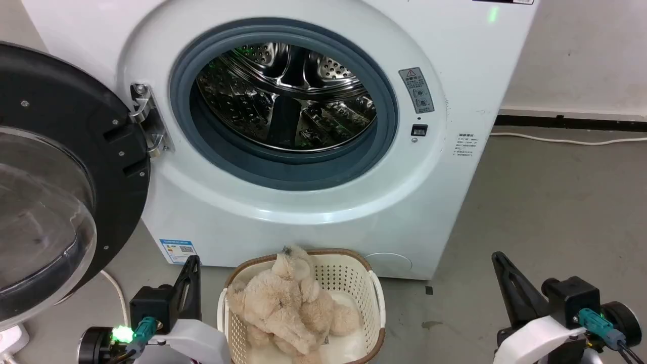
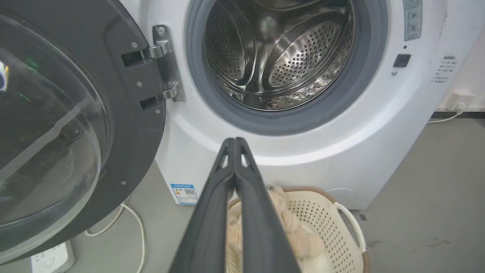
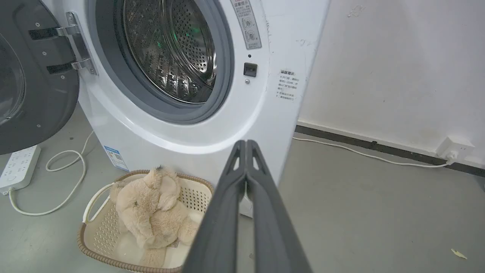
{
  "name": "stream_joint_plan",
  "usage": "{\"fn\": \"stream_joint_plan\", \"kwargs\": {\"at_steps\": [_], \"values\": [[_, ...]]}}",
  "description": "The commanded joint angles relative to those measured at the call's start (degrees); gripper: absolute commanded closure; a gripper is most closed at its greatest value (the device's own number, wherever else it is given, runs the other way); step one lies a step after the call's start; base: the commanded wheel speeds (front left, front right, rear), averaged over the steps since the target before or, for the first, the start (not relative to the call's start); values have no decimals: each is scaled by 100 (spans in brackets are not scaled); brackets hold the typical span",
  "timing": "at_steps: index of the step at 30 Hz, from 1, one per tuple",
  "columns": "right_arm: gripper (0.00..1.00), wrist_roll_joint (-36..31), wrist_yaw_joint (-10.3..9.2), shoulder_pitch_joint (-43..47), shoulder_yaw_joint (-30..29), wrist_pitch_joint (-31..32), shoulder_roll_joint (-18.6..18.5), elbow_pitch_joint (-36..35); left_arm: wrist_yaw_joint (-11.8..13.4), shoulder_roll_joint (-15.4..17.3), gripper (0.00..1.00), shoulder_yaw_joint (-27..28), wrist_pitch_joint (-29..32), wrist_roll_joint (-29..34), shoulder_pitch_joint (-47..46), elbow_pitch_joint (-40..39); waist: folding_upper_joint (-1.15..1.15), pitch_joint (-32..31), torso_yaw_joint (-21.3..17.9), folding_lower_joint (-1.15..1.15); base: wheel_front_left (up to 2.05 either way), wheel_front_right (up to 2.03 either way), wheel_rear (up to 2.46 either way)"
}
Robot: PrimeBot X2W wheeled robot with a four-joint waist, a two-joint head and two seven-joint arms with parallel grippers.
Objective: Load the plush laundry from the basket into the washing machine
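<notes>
Head view: left hand (image 1: 193, 263) and right hand (image 1: 500, 262), both clenched empty, flank the basket (image 1: 349, 275) on grey floor (image 1: 546, 212).

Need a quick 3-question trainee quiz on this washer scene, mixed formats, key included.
1. True or false: the washing machine has its door standing open.
2. Where does the teddy bear lie? A) in the drum B) in the basket C) on the floor
3. Fill in: the left gripper and the right gripper are both ____, holding nothing.
Key: 1 true; 2 B; 3 shut.
</notes>
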Motion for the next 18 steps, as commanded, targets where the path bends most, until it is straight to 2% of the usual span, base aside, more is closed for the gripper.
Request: {"fn": "stream_joint_plan", "kwargs": {"at_steps": [1, 18], "values": [[100, -36, 3, -69, -18, 7, 23, 13, -25, -3, 100, 14, 2, 15, -88, -25, 0, 0, 0, 0, 0, 0, 0], [100, -36, 3, -69, -18, 7, 23, 13, -25, -3, 100, 14, 2, 15, -88, -25, 0, 0, 0, 0, 0, 0, 0]]}}
